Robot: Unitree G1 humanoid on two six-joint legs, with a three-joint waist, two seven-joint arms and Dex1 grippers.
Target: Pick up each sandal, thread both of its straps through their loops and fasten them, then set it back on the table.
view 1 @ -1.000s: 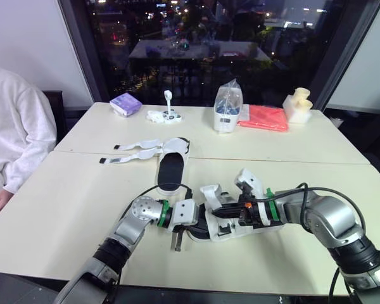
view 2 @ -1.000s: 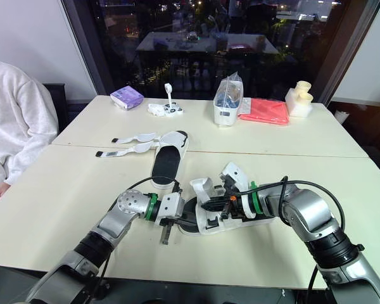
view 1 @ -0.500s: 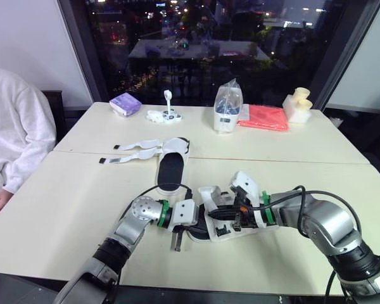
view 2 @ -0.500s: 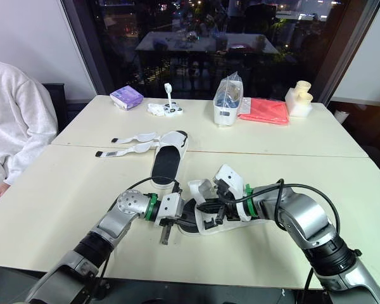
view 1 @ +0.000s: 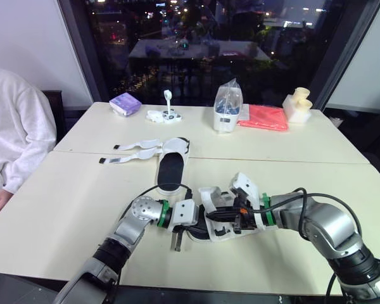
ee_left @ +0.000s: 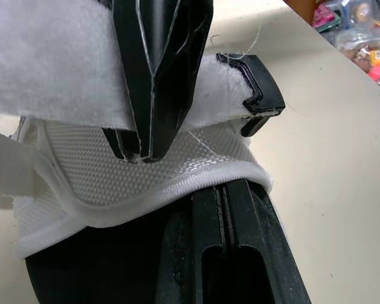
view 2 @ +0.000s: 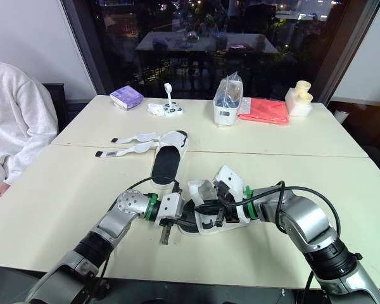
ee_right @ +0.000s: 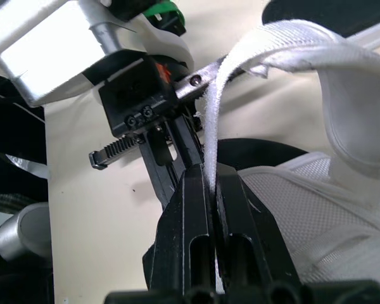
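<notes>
Ideally, while left fingers (ee_left: pixel 231 253) clamp the sandal (ee_left: pixel 145 171) steady, right fingers (ee_right: pixel 196 209), pinching the strap (ee_right: pixel 291 38) between them, draw it taut toward its loop.

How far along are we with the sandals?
Nothing looks finished yet. In hand: the near sandal, with the left gripper shut on it and the right gripper pinching one loose strap, not yet fastened. Left: thread and fasten both its straps, set it down, then do the far sandal, whose two straps lie open on the table.
</notes>
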